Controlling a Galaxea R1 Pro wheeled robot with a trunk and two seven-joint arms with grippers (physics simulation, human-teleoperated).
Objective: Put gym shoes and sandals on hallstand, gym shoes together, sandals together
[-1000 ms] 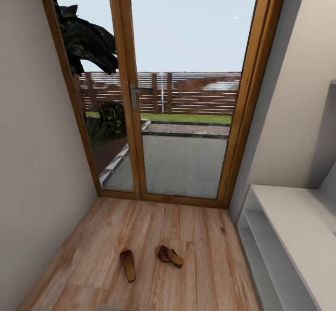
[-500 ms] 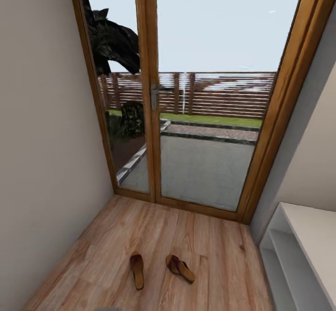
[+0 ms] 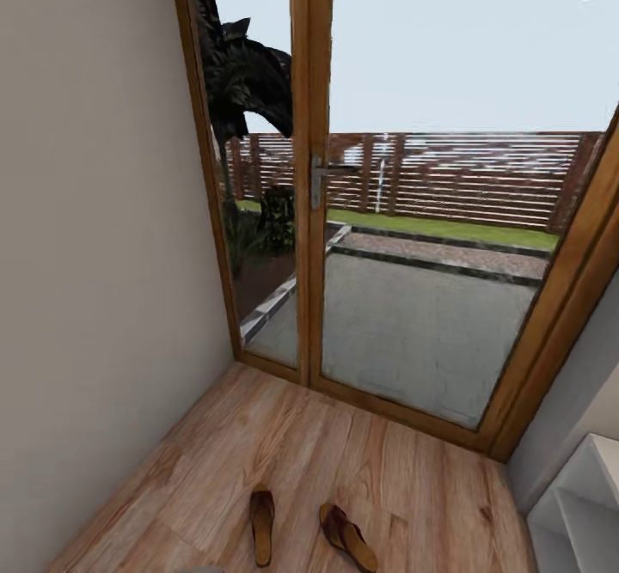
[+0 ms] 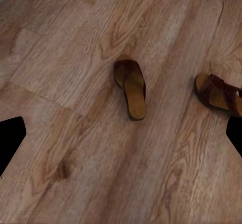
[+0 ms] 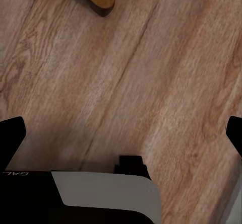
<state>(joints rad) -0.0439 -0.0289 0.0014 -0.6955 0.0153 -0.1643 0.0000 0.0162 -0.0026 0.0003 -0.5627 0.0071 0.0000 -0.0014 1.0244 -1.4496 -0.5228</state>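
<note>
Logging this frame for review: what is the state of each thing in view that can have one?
left sandal: flat on the corridor floor, sole down, not on the rack.
right sandal: flat on the floor, angled, apart from the other.
hallstand: the corner in view holds no shoes.
glass door: shut.
left gripper: open, holding nothing, above the floor.
right gripper: open, holding nothing.
</note>
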